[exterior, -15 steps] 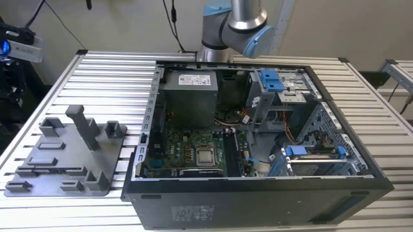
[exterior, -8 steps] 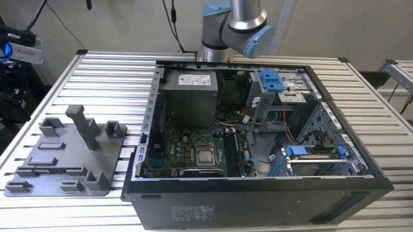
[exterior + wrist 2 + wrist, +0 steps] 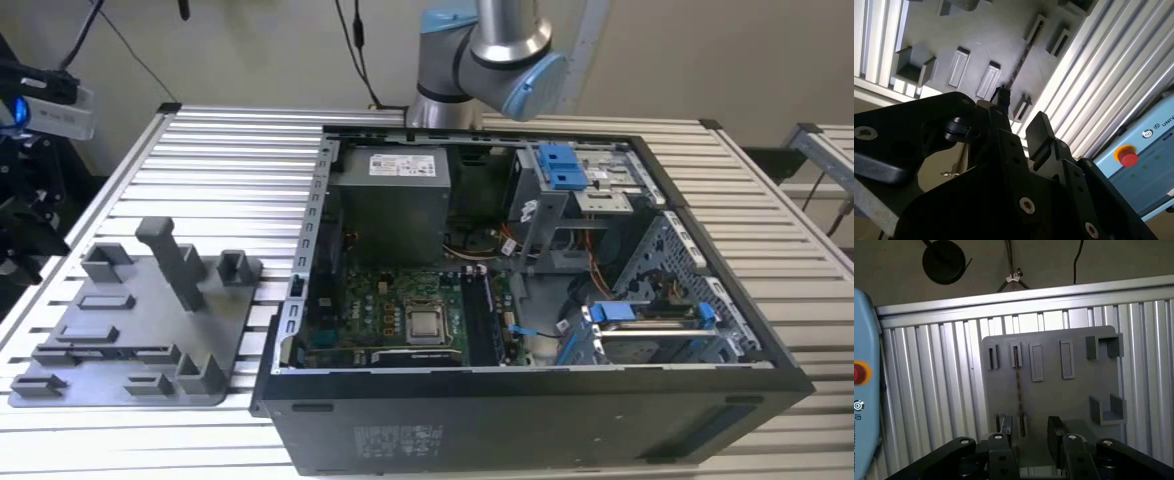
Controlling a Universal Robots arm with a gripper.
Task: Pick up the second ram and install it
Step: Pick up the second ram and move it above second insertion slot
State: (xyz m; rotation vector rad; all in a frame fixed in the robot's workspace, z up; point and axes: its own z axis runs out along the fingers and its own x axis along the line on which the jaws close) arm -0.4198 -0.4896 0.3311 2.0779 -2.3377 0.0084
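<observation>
The gripper (image 3: pixel 1030 422), open and empty, hangs over the grey tray (image 3: pixel 1074 400), where the second ram (image 3: pixel 1018 390) stands on edge in slotted holders spanning two opposite tray edges, its long axis passing between the fingers, seen edge-on as a thin dark speckled strip.
</observation>
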